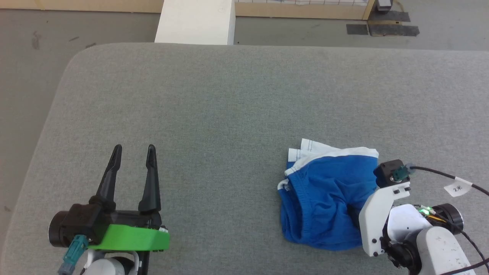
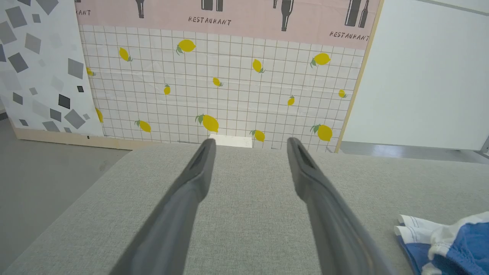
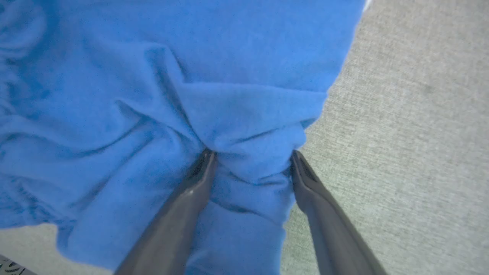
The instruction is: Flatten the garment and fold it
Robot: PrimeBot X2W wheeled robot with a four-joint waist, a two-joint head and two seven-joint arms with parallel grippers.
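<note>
Head view: the blue shorts (image 1: 324,198) are seen lying in a crumpled heap on the grey padded table (image 1: 229,95), on its right side and near the front edge, just in front of the right arm. The blue waistband (image 1: 336,152) is bunched along the left side of the heap, and a white trimmed edge is turned out at the far left corner. No leg is laid out straight, and the cloth is heaped on itself in deep creases.

The left gripper (image 1: 134,148) is held over bare table well to the left of the shorts, with its two dark fingers spread and nothing between them.

In the right wrist view, the right gripper (image 3: 252,152) is pointed down into the blue cloth near its right edge. Its fingers are spread wide, the tips are set against the fabric, and a raised ridge of cloth lies between them. Nothing is pinched yet.

The task is judged to be at its very start. No flattening has been achieved and no fold has been made. A first grasp of the cloth appears to be in preparation. Left to do: the shorts are to be grasped, spread flat, smoothed and then folded.
</note>
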